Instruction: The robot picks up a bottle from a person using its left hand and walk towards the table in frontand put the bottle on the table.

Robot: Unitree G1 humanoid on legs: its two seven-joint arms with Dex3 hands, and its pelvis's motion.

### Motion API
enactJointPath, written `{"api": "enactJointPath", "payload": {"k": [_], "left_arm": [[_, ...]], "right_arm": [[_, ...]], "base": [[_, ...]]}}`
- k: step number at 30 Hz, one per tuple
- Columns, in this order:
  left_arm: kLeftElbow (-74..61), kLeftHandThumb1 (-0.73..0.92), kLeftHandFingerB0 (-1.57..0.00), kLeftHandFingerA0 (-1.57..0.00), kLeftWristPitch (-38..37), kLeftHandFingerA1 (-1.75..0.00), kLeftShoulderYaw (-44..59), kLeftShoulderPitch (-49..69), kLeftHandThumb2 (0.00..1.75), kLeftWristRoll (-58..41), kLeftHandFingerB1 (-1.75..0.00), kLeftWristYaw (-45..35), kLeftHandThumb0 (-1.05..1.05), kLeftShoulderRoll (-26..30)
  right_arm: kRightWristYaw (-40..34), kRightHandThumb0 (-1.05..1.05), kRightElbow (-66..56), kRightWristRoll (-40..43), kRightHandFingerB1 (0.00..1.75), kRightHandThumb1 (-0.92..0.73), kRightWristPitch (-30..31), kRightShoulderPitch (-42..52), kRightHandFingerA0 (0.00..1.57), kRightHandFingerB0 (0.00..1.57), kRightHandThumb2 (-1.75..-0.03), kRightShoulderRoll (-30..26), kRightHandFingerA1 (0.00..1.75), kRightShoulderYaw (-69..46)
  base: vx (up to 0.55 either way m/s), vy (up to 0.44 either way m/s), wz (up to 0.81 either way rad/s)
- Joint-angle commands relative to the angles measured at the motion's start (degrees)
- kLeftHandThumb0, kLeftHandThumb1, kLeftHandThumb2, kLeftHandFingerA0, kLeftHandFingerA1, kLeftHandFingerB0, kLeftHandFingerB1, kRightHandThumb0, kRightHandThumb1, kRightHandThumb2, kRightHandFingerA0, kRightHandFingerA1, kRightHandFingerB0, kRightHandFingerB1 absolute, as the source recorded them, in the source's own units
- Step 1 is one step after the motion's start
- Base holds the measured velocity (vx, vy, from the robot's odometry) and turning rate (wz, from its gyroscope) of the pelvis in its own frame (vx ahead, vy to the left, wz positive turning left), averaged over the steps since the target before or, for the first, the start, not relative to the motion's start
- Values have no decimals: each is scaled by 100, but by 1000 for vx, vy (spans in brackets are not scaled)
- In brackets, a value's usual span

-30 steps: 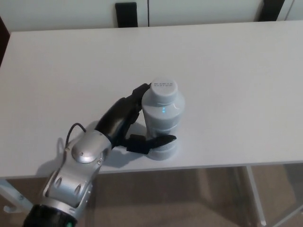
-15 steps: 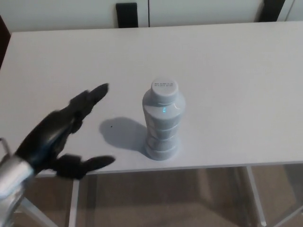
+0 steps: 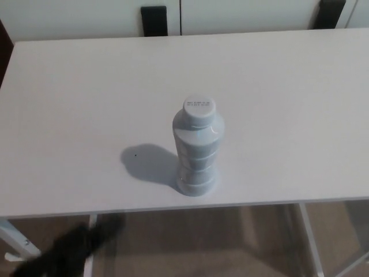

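Bottle (image 3: 196, 153) upright on its base near the table (image 3: 69, 86) front edge, standing unaided; left robot hand (image 3: 69, 254) low, off it, too blurred to tell how open.

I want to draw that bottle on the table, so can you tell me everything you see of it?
The bottle is pale grey-white and looks like plastic, with a ribbed, waisted body and a wide round cap bearing print too small to read. It stands upright near the front edge of the white table, its shadow falling to picture left. Only the table touches it.
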Motion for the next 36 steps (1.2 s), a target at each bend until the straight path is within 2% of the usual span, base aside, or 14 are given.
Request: {"api": "enactJointPath", "payload": {"k": [1,5,12,19,20,21,23,28,29,30,31,32,34,36], "left_arm": [[496,53,-60,-69,-1484,-44,811,2531,57,-2166,-39,-3485,-42,508],[1420,51,-46,-51,-1781,-45,758,1959,56,-1244,-37,-2910,-45,658],[4556,78,-25,-23,-1347,-34,167,-460,64,1730,-32,1034,-76,266],[6849,88,-19,-18,-801,-38,-190,-2584,67,2431,-30,3112,-72,339],[7292,86,-18,-17,-821,-35,-27,-2816,66,2201,-30,3223,-68,412],[7760,52,0,0,-844,-50,144,-2957,108,1911,-50,3204,-37,460],[8407,70,-3,-9,-830,-49,229,-3159,101,1643,-38,3112,-79,582],[9151,67,-11,-18,-831,-51,161,-3432,98,1509,-45,2861,-79,769],[8893,84,-12,-16,-900,-40,152,-3311,65,1499,-34,2594,-72,853],[8692,84,-12,-16,-949,-40,147,-3217,65,1492,-34,2393,-72,916],[8860,52,0,0,-991,-51,94,-3331,108,1484,-50,2266,-37,952],[8663,84,-14,-19,-1047,-40,97,-3210,65,1486,-33,2214,-70,958],[8689,88,-8,-9,-1162,-28,42,-3173,70,1528,-23,2239,-53,980],[9467,66,-4,0,-1112,-45,-21,-3612,103,1554,-33,2423,-79,975]], "right_arm": [[4,-42,60,-120,39,-77,60,98,64,52,-64,-182,54,78],[-76,-44,47,-188,39,-77,57,140,64,53,-64,-172,54,165],[-11,-44,73,-103,38,-80,5,282,63,47,-64,-117,53,155],[4,-48,103,-56,38,-78,-127,211,60,49,-64,-122,47,114],[-42,-49,95,-70,38,-79,-103,176,59,47,-65,-10,50,141],[-102,-46,76,-6,38,-75,-67,170,65,51,-63,51,54,81],[-167,-44,49,138,38,-75,-13,154,63,51,-63,104,52,-61],[13,-42,13,289,38,-74,51,32,64,51,-63,55,52,-224],[26,-40,11,270,40,-73,30,6,62,55,-62,39,50,-211],[36,-40,9,256,40,-73,13,-13,62,55,-62,26,50,-202],[24,-42,1,180,39,-73,-26,-18,63,54,-63,-16,53,-143],[13,-41,-1,147,40,-73,-45,-2,63,55,-62,-33,53,-116],[-14,-39,3,112,40,-73,-86,78,63,54,-62,-57,51,-96],[-21,-41,26,63,40,-73,-45,80,62,55,-62,-47,52,-60]], "base": [[0,0,0],[0,0,0],[0,0,0],[0,0,0],[0,0,0],[0,0,0],[0,0,0],[0,0,0],[0,0,0],[0,0,0],[0,0,0],[0,0,0],[0,0,0],[0,0,0]]}}
